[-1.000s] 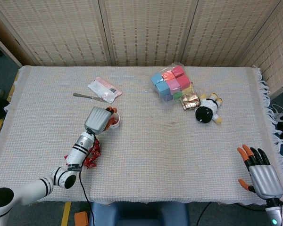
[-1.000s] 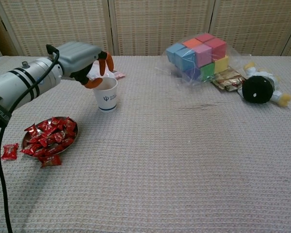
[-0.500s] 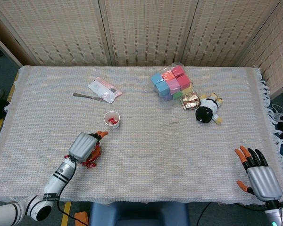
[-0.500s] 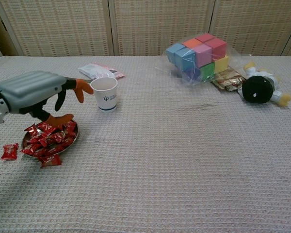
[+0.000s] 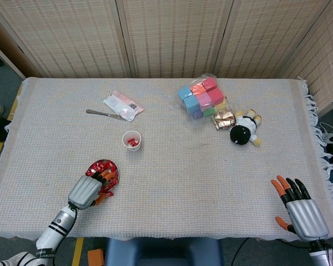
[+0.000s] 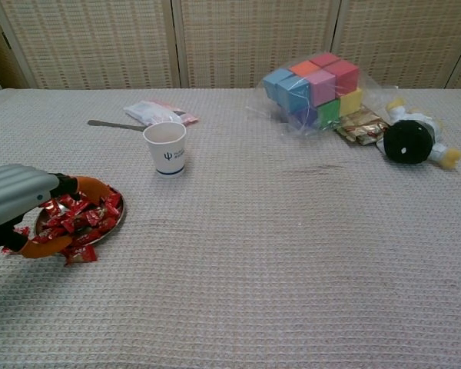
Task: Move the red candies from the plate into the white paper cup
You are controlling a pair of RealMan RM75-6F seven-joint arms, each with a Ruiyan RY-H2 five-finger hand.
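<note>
The left hand's fingers [image 6: 88,184] curve down over the near edge of the plate [image 5: 114,168], their orange tips in among the red candies [image 6: 81,219]; from these views I cannot tell whether a candy is pinched between them or whether they are only settling onto the pile. The left hand [image 5: 84,192] itself sits at the lower left of the head view, just below and left of the plate, so the candies lie directly ahead of its fingers, up and slightly right in the frame. A couple of wrappers have spilled over the plate's near rim onto the worktop [image 5: 211,177]. The white paper cup [image 5: 131,141] stands upright further up and to the right of the plate, close by, with a few red pieces already inside; the carry from plate to cup will probably be a short reach away from the robot. The right hand [image 5: 302,210] rests at the lower right corner of the head view, fingers spread and holding nothing, well apart from plate and cup, so the left hand is plainly the nearer one for this work.
</note>
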